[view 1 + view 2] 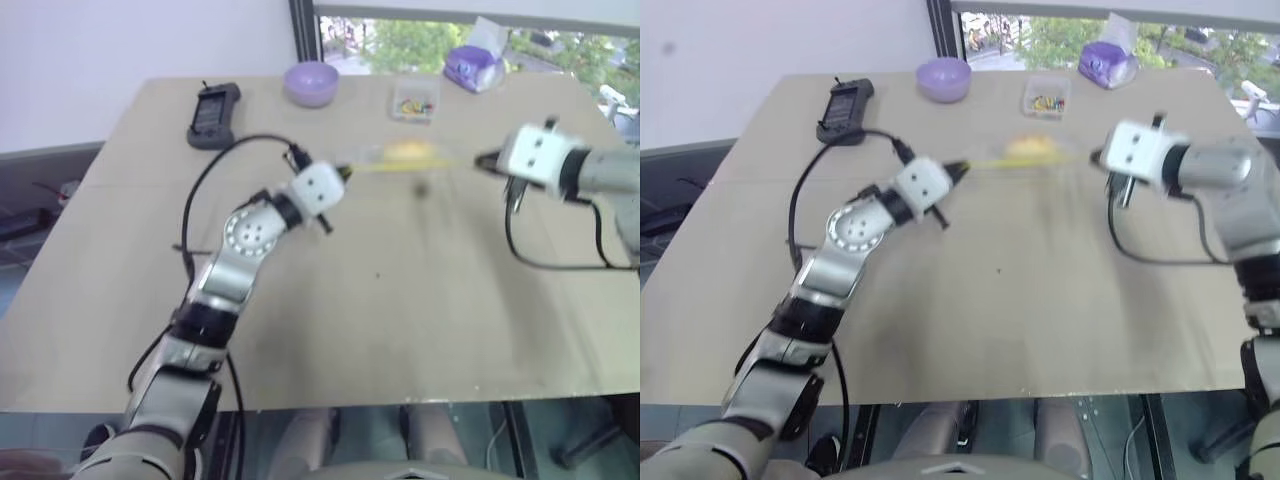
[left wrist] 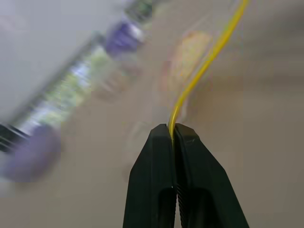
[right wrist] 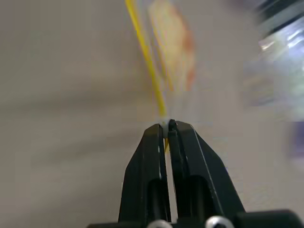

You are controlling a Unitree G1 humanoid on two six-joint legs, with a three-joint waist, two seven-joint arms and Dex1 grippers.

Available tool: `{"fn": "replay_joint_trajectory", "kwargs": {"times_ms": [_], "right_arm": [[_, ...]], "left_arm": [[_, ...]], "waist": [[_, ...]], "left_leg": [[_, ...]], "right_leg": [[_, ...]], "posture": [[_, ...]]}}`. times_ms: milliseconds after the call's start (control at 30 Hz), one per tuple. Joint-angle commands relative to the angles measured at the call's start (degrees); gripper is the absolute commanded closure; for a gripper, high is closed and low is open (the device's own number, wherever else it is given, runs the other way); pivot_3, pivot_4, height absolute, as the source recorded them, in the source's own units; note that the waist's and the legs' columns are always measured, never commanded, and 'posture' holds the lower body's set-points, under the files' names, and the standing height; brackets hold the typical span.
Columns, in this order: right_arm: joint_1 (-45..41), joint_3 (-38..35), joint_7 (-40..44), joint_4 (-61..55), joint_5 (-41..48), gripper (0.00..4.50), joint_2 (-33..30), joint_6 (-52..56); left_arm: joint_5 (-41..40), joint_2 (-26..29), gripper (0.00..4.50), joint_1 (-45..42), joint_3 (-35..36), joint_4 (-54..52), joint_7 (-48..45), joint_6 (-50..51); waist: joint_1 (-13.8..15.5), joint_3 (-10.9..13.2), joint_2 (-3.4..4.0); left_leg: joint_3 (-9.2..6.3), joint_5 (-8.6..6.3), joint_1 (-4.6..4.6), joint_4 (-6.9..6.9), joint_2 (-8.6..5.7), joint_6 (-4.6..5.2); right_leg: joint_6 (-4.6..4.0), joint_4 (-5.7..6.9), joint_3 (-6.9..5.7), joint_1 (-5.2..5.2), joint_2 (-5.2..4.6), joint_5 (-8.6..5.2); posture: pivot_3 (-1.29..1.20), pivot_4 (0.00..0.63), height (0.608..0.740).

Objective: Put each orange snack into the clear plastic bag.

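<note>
Yellow seal strip of the bag [image 1: 405,160] runs taut between the two claws, above the far half of the tabletop [image 1: 400,330]. The left claw [image 2: 173,133] is pressed together on one end of the strip; the right claw [image 3: 166,126] is pressed together on the other end. The bun [image 1: 410,152] sits inside the bag, about midway between the claws, its orange blur showing just past each pair of fingertips in the wrist views. The bag looks lifted off the tabletop, with a faint shadow below it, though blur hides its lower edge.

The left arm reaches forward and to the right, roughly level. The right arm comes in from the right side, its claw pointing left toward the bag. Beyond the bag stand a small clear box [image 1: 415,102], a purple bowl [image 1: 311,83] and a black device [image 1: 214,115].
</note>
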Motion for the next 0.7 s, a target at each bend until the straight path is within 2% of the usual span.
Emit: {"fn": "replay_joint_trajectory", "kwargs": {"times_ms": [33,167,300,400,500,600,633,700], "right_arm": [[4.78,-5.02,0.61,-10.36,2.74,4.48,-2.72,9.02],[12.43,-6.27,-1.03,-16.95,4.07,4.48,-1.92,12.67],[15.09,-7.14,-0.58,-18.38,4.0,4.48,-3.25,12.43],[15.53,-7.53,-0.18,-18.04,3.66,3.44,-4.43,11.88],[16.3,-7.88,0.84,-18.29,4.11,2.03,-5.69,12.1],[16.94,-8.69,0.24,-18.62,3.91,0.58,-5.83,11.56],[17.0,-8.95,0.41,-18.79,4.24,0.27,-5.95,12.24],[17.27,-9.01,1.75,-18.98,5.03,0.27,-6.57,12.36]], "left_arm": [[-2.87,5.47,4.5,5.84,1.25,-11.64,-6.09,7.94],[-3.68,7.15,4.5,11.09,0.88,-17.73,-7.1,13.14],[-3.84,6.83,4.5,13.5,0.82,-20.65,-6.55,16.05],[-3.66,6.57,4.5,14.24,0.82,-21.21,-6.3,16.07],[-3.6,6.15,3.52,14.2,1.03,-20.82,-5.81,15.48],[-3.58,5.57,2.15,14.2,1.42,-20.09,-5.02,13.73],[-3.23,5.64,1.86,14.13,1.43,-19.99,-4.86,13.02],[-4.1,5.84,1.86,14.43,2.16,-20.44,-5.4,12.42]], "waist": [[0.2,0.06,0.1],[0.69,-0.02,0.15],[1.03,-0.01,0.14],[1.11,-0.01,0.14],[1.11,-0.01,0.14],[1.19,-0.01,0.13],[1.2,-0.01,0.13],[1.18,-0.01,0.13]], "left_leg": [[0.0,0.0,0.06,0.05,0.01,0.0],[-0.04,-0.11,0.44,0.06,0.09,0.19],[-0.1,-0.08,0.4,0.17,0.04,0.14],[-0.1,-0.03,0.38,0.17,0.05,0.04],[-0.1,-0.02,0.38,0.17,0.06,0.04],[-0.11,-0.03,0.37,0.16,0.06,0.05],[-0.1,-0.03,0.37,0.16,0.06,0.05],[-0.09,-0.03,0.37,0.16,0.06,0.04]], "right_leg": [[-0.01,0.05,0.01,0.03,0.01,0.01],[-0.06,0.06,-0.06,0.44,0.11,0.04],[-0.06,0.0,-0.15,0.51,0.09,0.05],[-0.06,-0.04,-0.16,0.51,0.08,0.05],[-0.06,-0.05,-0.18,0.51,0.09,0.05],[-0.06,-0.07,-0.19,0.52,0.08,0.05],[-0.06,-0.07,-0.19,0.52,0.07,0.05],[-0.06,-0.08,-0.18,0.52,0.06,0.05]], "posture": [[0.0,0.15,0.74],[0.0,0.15,0.74],[0.0,0.15,0.74],[0.0,0.15,0.74],[0.0,0.15,0.74],[0.0,0.15,0.74],[0.0,0.15,0.74],[0.0,0.15,0.74]]}}
